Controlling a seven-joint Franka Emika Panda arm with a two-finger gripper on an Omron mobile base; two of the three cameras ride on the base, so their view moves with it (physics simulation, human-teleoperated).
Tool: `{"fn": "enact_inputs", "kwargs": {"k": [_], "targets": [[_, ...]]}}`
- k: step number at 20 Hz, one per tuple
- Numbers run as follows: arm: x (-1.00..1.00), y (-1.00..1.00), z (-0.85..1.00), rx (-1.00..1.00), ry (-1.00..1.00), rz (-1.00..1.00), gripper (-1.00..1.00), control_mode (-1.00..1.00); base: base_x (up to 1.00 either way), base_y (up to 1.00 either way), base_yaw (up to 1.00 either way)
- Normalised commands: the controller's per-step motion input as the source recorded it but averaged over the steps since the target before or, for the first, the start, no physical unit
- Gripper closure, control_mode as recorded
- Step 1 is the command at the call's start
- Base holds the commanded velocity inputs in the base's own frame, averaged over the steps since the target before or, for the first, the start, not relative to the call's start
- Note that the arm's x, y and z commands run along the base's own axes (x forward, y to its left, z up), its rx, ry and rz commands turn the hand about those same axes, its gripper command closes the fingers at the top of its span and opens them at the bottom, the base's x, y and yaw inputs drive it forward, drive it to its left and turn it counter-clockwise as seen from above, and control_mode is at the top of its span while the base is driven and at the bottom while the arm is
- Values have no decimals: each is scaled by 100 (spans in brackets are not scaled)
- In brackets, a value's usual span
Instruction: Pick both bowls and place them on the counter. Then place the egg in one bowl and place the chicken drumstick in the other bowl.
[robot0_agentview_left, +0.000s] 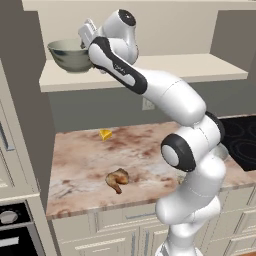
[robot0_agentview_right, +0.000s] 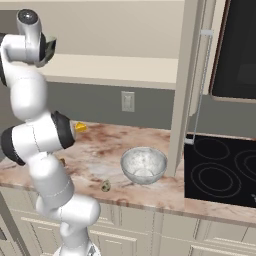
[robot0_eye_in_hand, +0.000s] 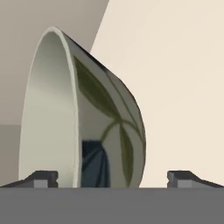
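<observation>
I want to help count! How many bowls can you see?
2. The dark grey-green bowl sits up on the beige shelf, right by the end effector. The white speckled bowl stands on the marbled counter, near the egg.

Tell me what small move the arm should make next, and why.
Probably close the jaws on the dark bowl. In the hand view the gripper is open with its tips on either side of the bowl's wall, and the bowl sits on the shelf, not yet on the counter.
</observation>
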Motion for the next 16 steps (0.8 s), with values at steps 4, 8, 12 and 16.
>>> {"fn": "enact_inputs", "kwargs": {"k": [4, 8, 12, 16], "targets": [[24, 14, 0, 0, 6, 0, -100, -100, 0, 0, 0], [17, 11, -2, 0, 5, 0, -100, -100, 0, 0, 0], [0, 4, -10, 0, 1, 0, 100, -100, 0, 0, 0], [-28, 0, -25, 2, -4, 0, 100, -100, 0, 0, 0]]}}
